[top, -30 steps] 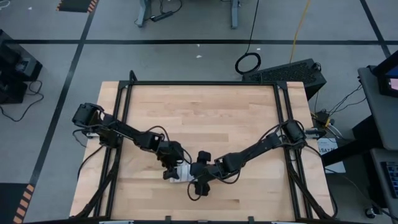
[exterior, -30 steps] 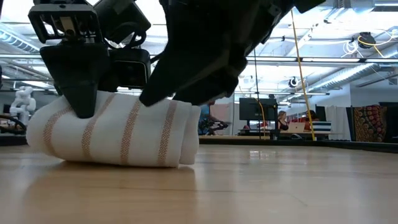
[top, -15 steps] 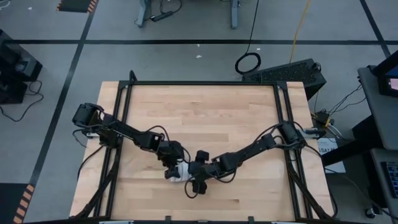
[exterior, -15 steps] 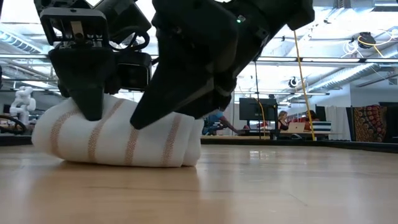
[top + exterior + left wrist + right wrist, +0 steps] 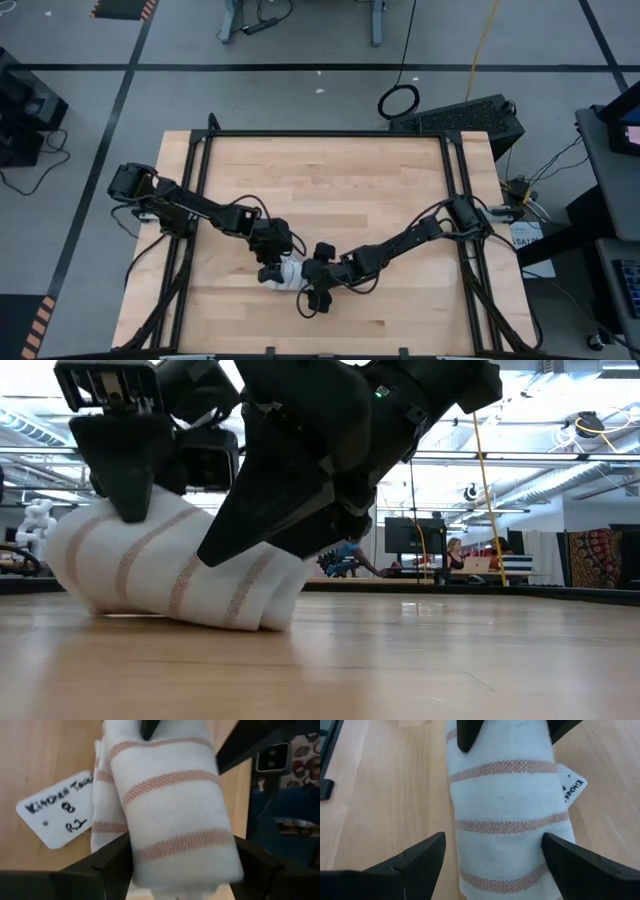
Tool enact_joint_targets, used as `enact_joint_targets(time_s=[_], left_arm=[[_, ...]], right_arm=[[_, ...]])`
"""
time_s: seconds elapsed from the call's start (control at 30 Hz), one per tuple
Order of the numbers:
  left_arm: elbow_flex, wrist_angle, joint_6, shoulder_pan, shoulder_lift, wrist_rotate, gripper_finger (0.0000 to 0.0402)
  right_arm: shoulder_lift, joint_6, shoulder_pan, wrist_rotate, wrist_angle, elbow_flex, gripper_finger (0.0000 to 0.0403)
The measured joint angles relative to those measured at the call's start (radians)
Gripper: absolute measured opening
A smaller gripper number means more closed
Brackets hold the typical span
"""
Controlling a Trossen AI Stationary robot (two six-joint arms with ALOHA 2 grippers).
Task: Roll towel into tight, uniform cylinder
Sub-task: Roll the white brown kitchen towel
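Observation:
The towel (image 5: 150,570) is a short thick roll, white with rust stripes, lying near the table's middle (image 5: 285,272). My left gripper (image 5: 182,855) holds the roll's left end. It is the dark finger on that end in the low view (image 5: 125,500). My right gripper (image 5: 494,845) stands open astride the roll's right end (image 5: 250,530). A white paper label (image 5: 57,810) lies on the wood beside the roll. My left gripper pinches the roll's two long sides near its left end (image 5: 137,845) between both fingers. They slant down from the table's left and run along the roll. That end is raised a little; the roll tilts, its other end (image 5: 270,615) on the table. My right gripper slants down from the table's right, a finger on each side of the roll. One finger (image 5: 555,855) lies against the roll's side; wood shows between the other finger (image 5: 427,855) and the cloth. In the low view a finger (image 5: 240,535) rests on the roll's top.
Bare wooden tabletop (image 5: 340,180) spreads around the roll, framed by black rails (image 5: 200,200). Beyond the far edge the room holds desks, screens and a seated person (image 5: 455,555).
My right gripper has come down onto the roll. My left gripper has risen slightly with its end of the towel. The roll, level a second ago, now tilts, its left end raised and its right end on the table.

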Motion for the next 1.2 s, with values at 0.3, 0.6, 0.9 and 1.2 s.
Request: enact_joint_targets(time_s=[0.3, 0.6, 0.9, 1.2], left_arm=[[0.000, -0.155, 0.058, 0.046, -0.137, 0.002, 0.0267], [0.000, -0.247, 0.018, 0.044, -0.305, -0.063, 0.0267], [0.002, -0.052, -0.031, -0.175, -0.260, -0.464, 0.0266], [0.000, -0.103, -0.080, -0.281, -0.173, -0.612, 0.0202]], right_arm=[[0.000, 0.019, -0.001, -0.004, -0.002, 0.000, 0.0324], [0.000, 0.019, -0.006, 0.000, -0.002, 0.000, 0.0324], [-0.007, 0.012, -0.014, 0.000, 0.004, 0.000, 0.0324], [-0.149, -0.035, -0.013, 0.002, -0.151, -0.001, 0.0324]])
